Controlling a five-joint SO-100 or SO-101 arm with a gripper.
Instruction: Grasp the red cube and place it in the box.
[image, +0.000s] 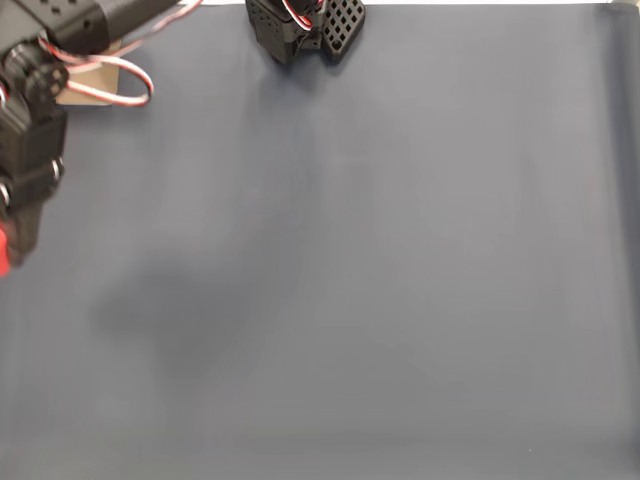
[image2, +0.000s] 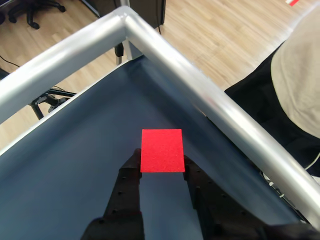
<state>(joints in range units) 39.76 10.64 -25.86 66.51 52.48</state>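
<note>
1. In the wrist view the black two-finger gripper (image2: 161, 170) is clenched on the small bright red matte cube (image2: 161, 150), one finger against each side face. The cube is lifted above the dark blue-grey table cover (image2: 75, 165).

2. The cube sits at the very fingertips, so the hold looks shallow. I judge that a jolt or a quick swing could let it twist or slip out.

3. In the same view the cube hangs near the table's corner, just inside the silver rounded metal rail (image2: 200, 95). A drop here could bounce off the rail to the wooden floor (image2: 220, 30) beyond it.

4. In the fixed view the gripper is at the far left edge, with a sliver of red cube (image: 3, 250) showing beside the black arm (image: 35, 150). A tan cardboard corner, probably the box (image: 90, 85), peeks from under the arm above the cube; the rest of it is hidden.

5. Since most of the box is covered, a release aimed by guess could land the cube on its thin wall or outside it.

6. The loose red-and-white wires (image: 120, 75) loop over that box corner and could snag on a turn.
</note>
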